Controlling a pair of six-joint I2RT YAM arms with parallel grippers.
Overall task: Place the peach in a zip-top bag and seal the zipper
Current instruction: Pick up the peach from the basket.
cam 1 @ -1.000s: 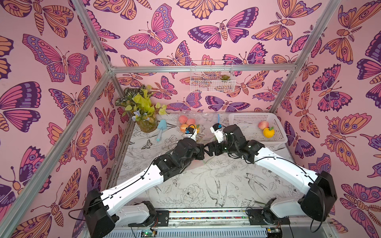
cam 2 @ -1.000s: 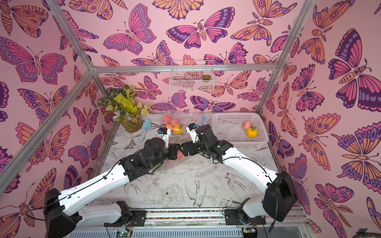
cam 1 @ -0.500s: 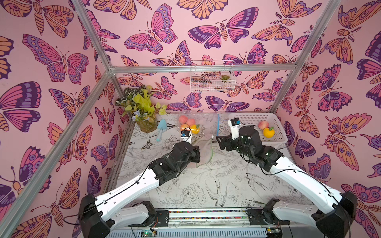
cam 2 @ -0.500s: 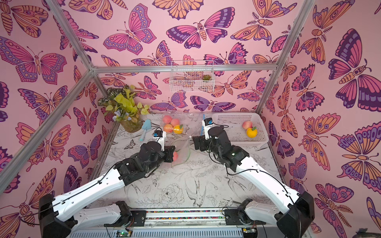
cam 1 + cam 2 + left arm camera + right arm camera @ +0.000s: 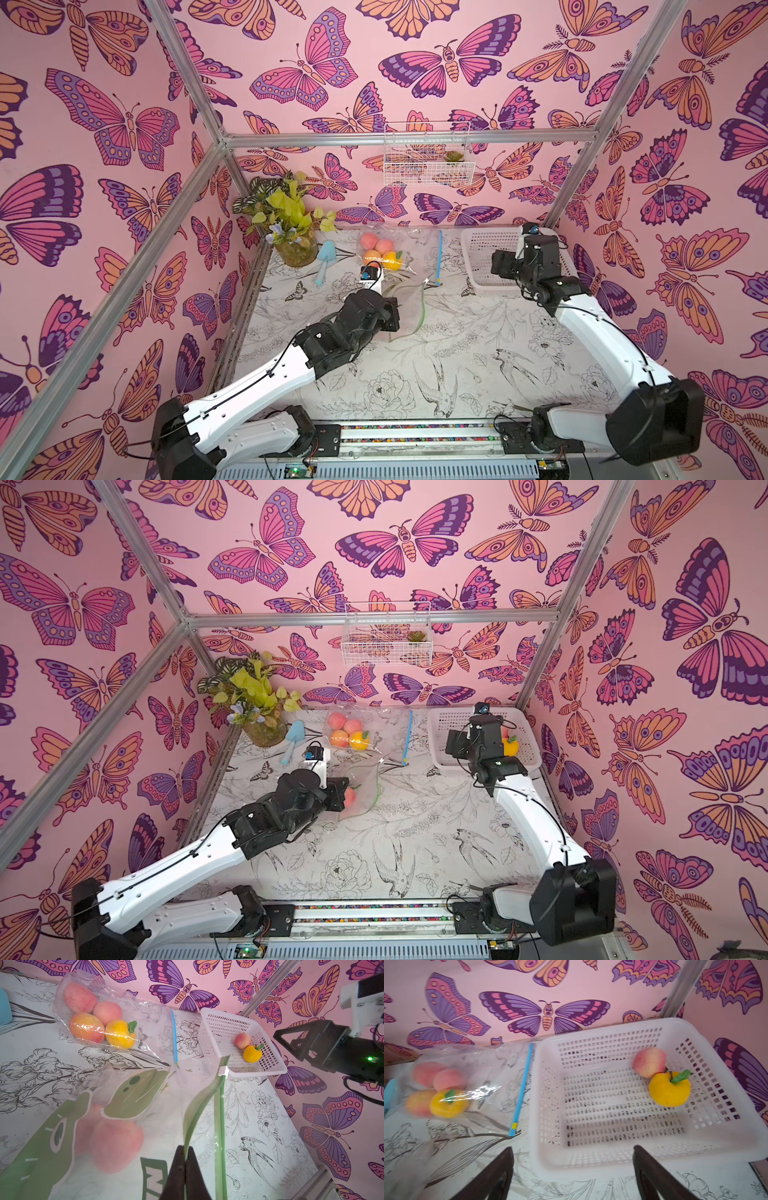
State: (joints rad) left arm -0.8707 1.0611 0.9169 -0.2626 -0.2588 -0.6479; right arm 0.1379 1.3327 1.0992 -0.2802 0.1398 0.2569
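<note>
The left gripper (image 5: 185, 1149) is pictured pressed together on the upper lip of the green-printed zip-top bag (image 5: 162, 1122). The thin film is pinched between its dark fingertips, and the lip is bowed up and away from the lower zipper track (image 5: 222, 1126), so the mouth is held agape. A peach (image 5: 116, 1145) is seen lying inside that bag, blurred behind the film. In a top view it can be made out (image 5: 350, 796) just beside the gripper. The white slider (image 5: 223, 1070) is parked at the far end of the track, where the two lips meet, close to the near corner of the white basket (image 5: 268, 1070). Well apart from the bag, the right gripper (image 5: 572, 1148) is held spread wide and empty above the basket's near rim. It is aimed at a second peach (image 5: 649, 1062) and a yellow fruit (image 5: 669, 1089), which touch one another in the basket's far corner. A clear bag (image 5: 483, 1068) of fruit, its blue zipper run shut, is laid on the floral tabletop (image 5: 259, 1126) beside the basket. The sealing is judged not yet begun — though whether another fruit is meant to be fetched cannot be told. For the seal, the right gripper would need to be brought across to the slider and closed on it. The slider would then be drawn along the track toward the pinch while the lip is kept taut.
</note>
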